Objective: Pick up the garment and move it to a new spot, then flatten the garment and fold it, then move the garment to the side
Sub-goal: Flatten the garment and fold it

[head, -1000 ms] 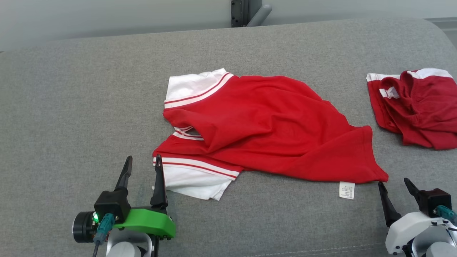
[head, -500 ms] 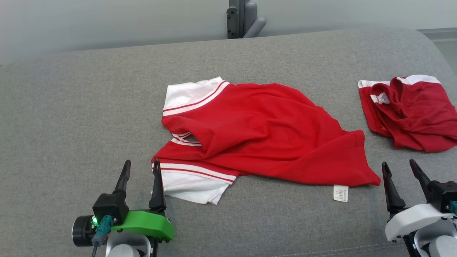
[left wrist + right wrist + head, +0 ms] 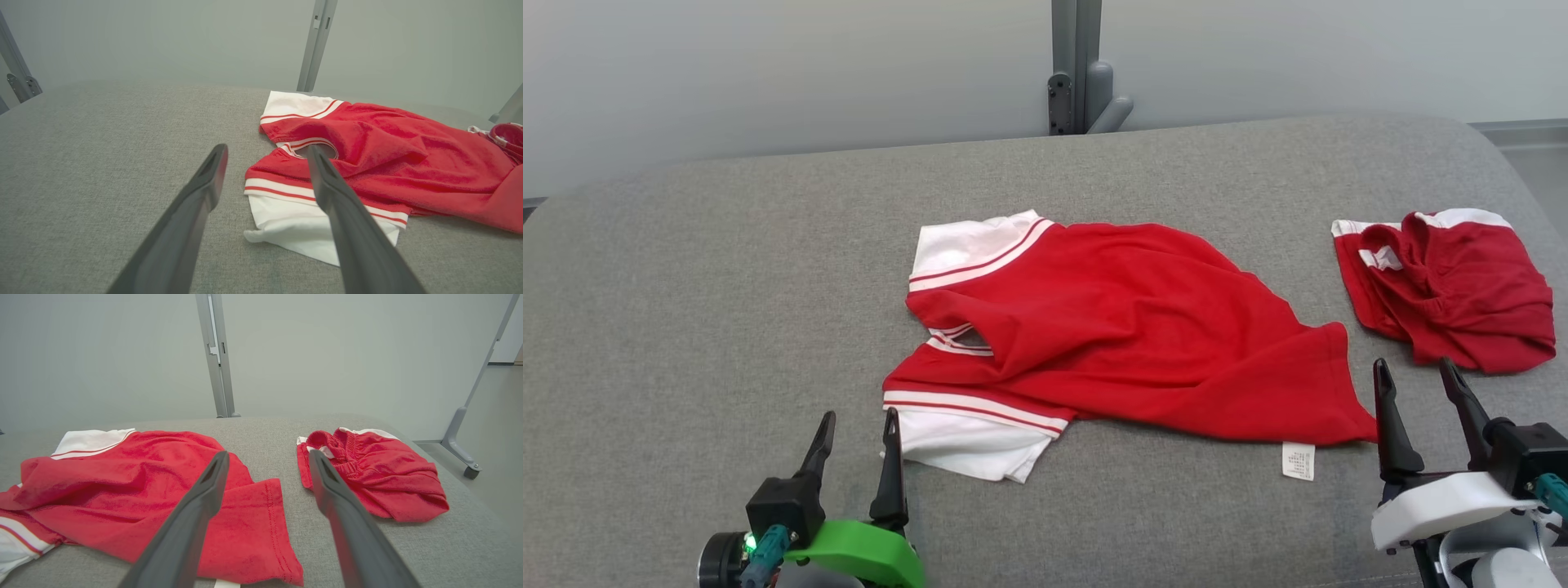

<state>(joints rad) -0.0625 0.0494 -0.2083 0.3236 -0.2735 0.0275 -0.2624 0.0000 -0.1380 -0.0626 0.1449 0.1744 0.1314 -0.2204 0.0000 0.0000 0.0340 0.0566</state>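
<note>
Head view: shirt (image 3: 1127,327) lies crosswise, neckline (image 3: 961,340) leftward.

A robotics lab or test bay. A wide work surface (image 3: 727,286), padded in grey woven fabric and rounded at its far corners, stood in front of plain, pale grey partition panels (image 3: 768,73). A grey metal post (image 3: 1076,57) with bolted brackets joined the panels behind the surface's far edge. Past its right edge, a partition leg (image 3: 453,435) ended in a small caster on a smooth grey floor (image 3: 498,428). A robot's left gripper (image 3: 860,413) and right gripper (image 3: 1412,362) stood at the near edge.
</note>
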